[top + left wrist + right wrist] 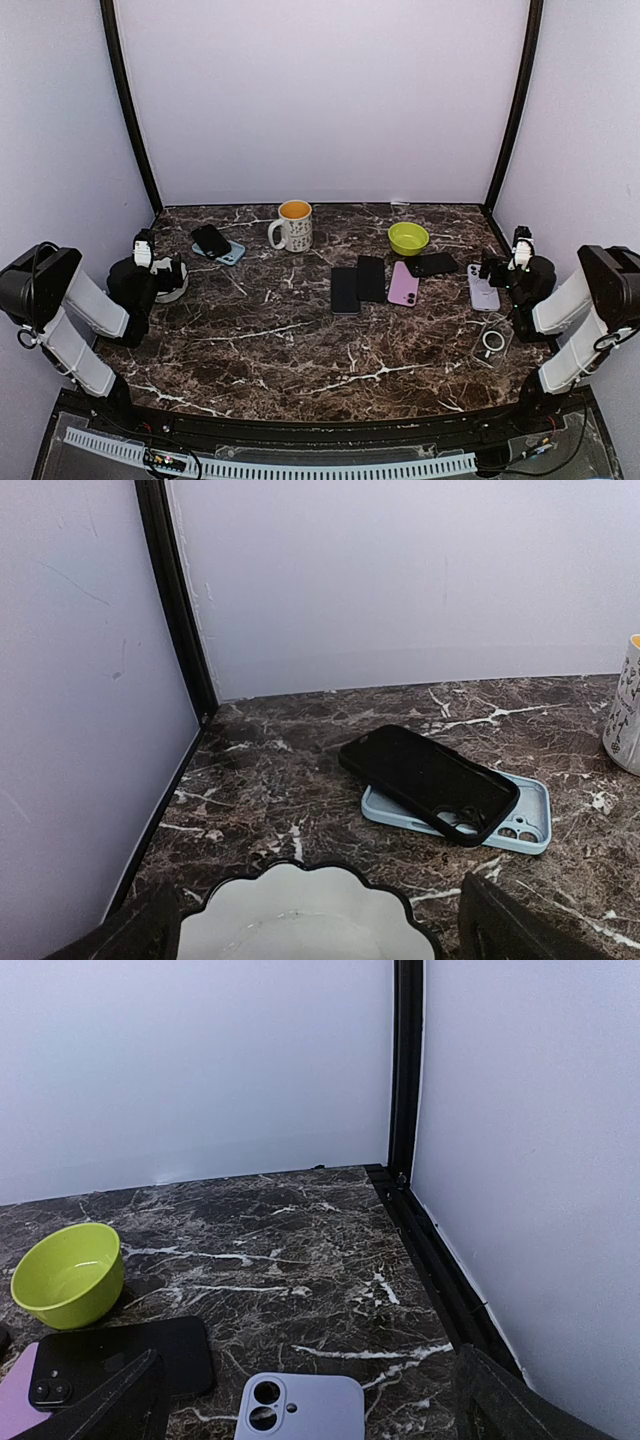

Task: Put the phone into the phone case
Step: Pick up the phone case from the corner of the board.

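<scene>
Two black phones (357, 284) lie side by side mid-table, with a pink phone (404, 284) to their right. A black phone (120, 1355) lies camera side up behind it. A lavender case (300, 1405) lies camera holes up below my open right gripper (305, 1422). At the near right lies a clear case (493, 340). At the far left a black case (430, 780) lies across a light blue case (525, 820). My left gripper (315, 938) stands open over a white scalloped dish (300, 920), holding nothing.
A white mug (292, 225) with a yellow inside stands at the back centre. A lime green bowl (408, 238) sits back right. Black frame posts and pale walls close in the table's left and right far corners.
</scene>
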`<state>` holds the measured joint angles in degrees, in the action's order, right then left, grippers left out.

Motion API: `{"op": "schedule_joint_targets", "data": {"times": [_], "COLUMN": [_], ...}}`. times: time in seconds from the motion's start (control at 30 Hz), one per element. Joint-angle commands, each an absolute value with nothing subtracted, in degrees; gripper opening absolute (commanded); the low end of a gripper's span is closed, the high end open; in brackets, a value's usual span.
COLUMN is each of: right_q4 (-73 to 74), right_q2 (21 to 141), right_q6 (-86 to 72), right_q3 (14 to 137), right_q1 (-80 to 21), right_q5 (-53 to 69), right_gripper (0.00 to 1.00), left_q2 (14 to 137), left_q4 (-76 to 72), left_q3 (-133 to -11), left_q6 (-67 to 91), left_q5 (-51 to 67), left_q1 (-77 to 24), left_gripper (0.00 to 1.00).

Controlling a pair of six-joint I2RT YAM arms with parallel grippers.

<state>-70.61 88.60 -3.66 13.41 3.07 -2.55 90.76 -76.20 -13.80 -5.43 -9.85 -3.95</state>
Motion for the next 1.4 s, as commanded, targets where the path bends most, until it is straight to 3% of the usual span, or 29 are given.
{"op": "schedule_joint_targets", "data": {"times": [0.0, 0.57, 0.67, 0.83, 1.03, 1.13, 1.23, 1.37], "right_q4": [-72.4, -72.2, -62.5, -51.4, -45.4, -32.8, -19.4, 2.4], "right_q2": [88.4, 88.3, 84.1, 75.1, 66.1, 64.7, 66.3, 72.3], "right_q6": [-3.6, -3.9, -6.7, -11.5, -13.4, -15.9, -14.9, -13.5], "right_q3": [14.2, 14.2, 17.2, 20.4, 23.4, 30.4, 39.1, 52.1], "right_q1": [3.4, 3.3, 3.4, 3.5, 3.4, 3.5, 3.3, 0.7], "right_q5": [-2.3, -2.5, -10.9, -22.1, -21.9, -19.4, -12.5, -14.9], "right_gripper": [0.99, 0.98, 0.99, 0.98, 0.98, 0.92, 0.85, 0.82], "left_q2": [90.8, 90.6, 88.6, 81.6, 76.2, 71.0, 68.5, 68.1], "left_q4": [-77.6, -76.0, -76.0, -59.3, -56.4, -46.1, -33.1, -19.7], "left_q3": [-13.7, -14.4, -14.2, -19.2, -21.7, -26.1, -32.2, -40.5], "left_q6": [-5.7, -5.3, -6.3, -8.7, -15.0, -13.9, -15.3, -18.2], "left_q5": [-9.6, -8.1, -6.6, -7.3, -7.8, -0.8, 15.4, 16.2], "left_q1": [-3.6, -3.0, -3.0, -5.2, -12.2, -12.6, -13.4, -18.8], "left_gripper": [0.99, 0.99, 0.99, 0.99, 0.99, 0.99, 0.99, 0.99]}}
